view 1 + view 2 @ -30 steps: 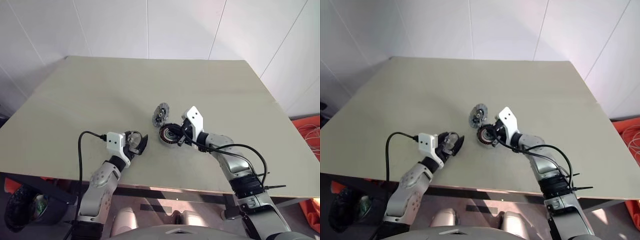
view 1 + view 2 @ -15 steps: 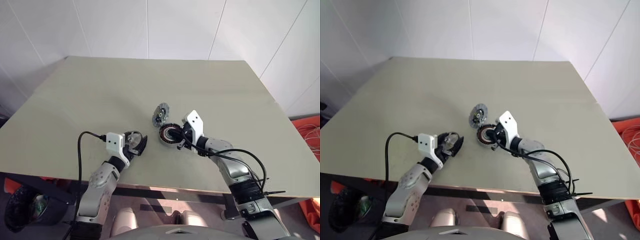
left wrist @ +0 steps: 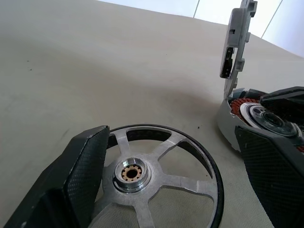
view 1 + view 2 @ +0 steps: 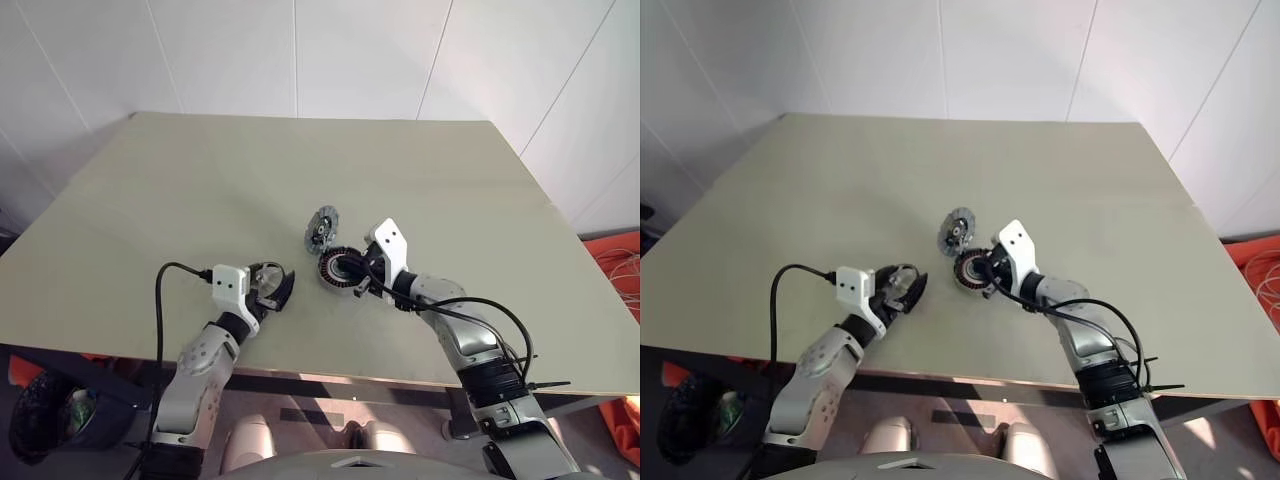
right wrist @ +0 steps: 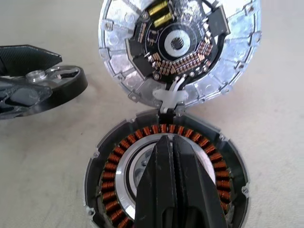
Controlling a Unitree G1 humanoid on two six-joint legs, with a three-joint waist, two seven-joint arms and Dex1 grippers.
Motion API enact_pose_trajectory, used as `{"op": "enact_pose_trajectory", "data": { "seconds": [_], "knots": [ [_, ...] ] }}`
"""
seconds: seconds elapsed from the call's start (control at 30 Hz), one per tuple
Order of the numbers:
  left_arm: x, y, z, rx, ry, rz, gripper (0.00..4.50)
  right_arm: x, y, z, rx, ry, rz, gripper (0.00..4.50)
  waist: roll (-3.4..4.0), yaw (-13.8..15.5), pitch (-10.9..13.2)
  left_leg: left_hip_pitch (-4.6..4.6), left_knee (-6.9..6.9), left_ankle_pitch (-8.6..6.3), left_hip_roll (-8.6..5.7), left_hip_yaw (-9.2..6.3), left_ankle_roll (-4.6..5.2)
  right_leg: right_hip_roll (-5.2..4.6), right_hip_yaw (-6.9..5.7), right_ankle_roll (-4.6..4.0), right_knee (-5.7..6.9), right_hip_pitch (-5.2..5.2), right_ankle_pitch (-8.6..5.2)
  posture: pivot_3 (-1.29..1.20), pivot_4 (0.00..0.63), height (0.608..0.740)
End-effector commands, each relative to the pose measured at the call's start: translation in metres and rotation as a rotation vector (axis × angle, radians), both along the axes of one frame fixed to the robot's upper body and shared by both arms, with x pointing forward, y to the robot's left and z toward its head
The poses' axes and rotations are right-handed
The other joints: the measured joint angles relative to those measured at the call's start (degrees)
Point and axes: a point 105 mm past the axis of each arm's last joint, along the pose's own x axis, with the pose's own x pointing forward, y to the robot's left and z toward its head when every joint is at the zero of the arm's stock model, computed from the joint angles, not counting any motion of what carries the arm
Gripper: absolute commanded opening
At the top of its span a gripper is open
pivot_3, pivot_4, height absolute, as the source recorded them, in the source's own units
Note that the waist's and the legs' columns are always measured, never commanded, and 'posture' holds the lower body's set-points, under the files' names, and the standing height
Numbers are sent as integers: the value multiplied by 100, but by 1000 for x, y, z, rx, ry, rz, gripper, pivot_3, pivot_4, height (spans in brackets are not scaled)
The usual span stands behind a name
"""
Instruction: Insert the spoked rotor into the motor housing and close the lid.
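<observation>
On the table (image 4: 200, 180), left claw (image 4: 272, 288) wide around spoked rotor (image 3: 156, 178), right claw (image 5: 178, 190) closed over motor housing (image 5: 114, 183), no legible writing, perhaps.

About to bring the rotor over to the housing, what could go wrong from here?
1. The right end effector, shut, sits over the motor housing centre, blocking the spoked rotor.
2. The lid stands open and upright beside the housing; a nudge could knock it shut early.
3. The left end effector stands wide around the rotor; it may slip on lifting.

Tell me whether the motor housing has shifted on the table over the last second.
No. The motor housing sits at the same spot beside its raised lid on the table.
</observation>
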Motion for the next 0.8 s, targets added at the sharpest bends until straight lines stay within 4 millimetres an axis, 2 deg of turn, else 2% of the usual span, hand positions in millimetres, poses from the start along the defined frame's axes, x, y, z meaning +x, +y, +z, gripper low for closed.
{"op": "enact_pose_trajectory", "data": {
  "seconds": [0.03,0.2,0.37,0.47,0.63,0.8],
  "knots": [
    [2,-2,12,-6,-48,-3,4500,8,1,21,24,-65,6,60,0,0,0,0,0,0,0,0,0,0,0,0,0,0,0,0,0,740],
    [2,0,12,-4,-48,3,4500,9,5,24,26,-73,23,60,0,0,0,0,0,0,0,0,0,0,0,0,0,-1,0,0,0,740],
    [1,2,13,2,-51,9,4500,0,14,-4,29,19,23,60,0,-2,0,0,0,0,1,0,0,0,0,0,1,-1,0,0,0,740],
    [0,4,13,6,-49,14,4500,3,11,-7,30,26,-5,60,1,-3,1,-1,0,0,0,0,0,0,1,0,1,-3,0,0,0,740],
    [0,8,9,20,-37,25,4500,6,4,-2,19,-1,-15,60,-1,-1,0,2,0,1,0,0,-1,0,0,0,2,0,0,0,0,740],
    [2,11,4,23,-23,31,4500,7,0,18,76,-45,-6,60,-1,3,0,0,0,1,-1,0,-1,0,0,0,2,-1,0,0,0,740]
  ]
}}
